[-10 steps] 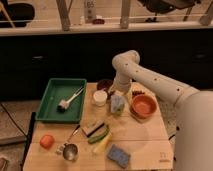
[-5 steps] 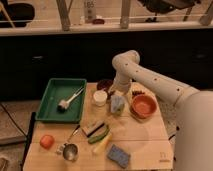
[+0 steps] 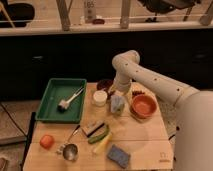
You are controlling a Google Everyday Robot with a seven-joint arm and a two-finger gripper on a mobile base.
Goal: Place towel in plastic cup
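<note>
Gripper [image 3: 116,94] of the white arm sits just above the crumpled grey-blue towel [image 3: 117,105], between the white plastic cup [image 3: 100,97] and the orange bowl [image 3: 144,106] on the wooden counter [image 3: 145,142]. We cannot tell whether it grips the towel. The counter's corner mark [image 3: 162,159] is unreadable.

Green tray [image 3: 50,100] with brush [image 3: 70,99] — orange bowl [image 3: 144,106], blue sponge [image 3: 118,155]

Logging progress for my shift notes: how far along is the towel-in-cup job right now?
Done: nothing finished; the towel is outside the white plastic cup, just beside it. In hand: the gripper sits at the towel's top; whether it holds it is unclear. Left: lifting the towel and placing it into the cup.
</note>
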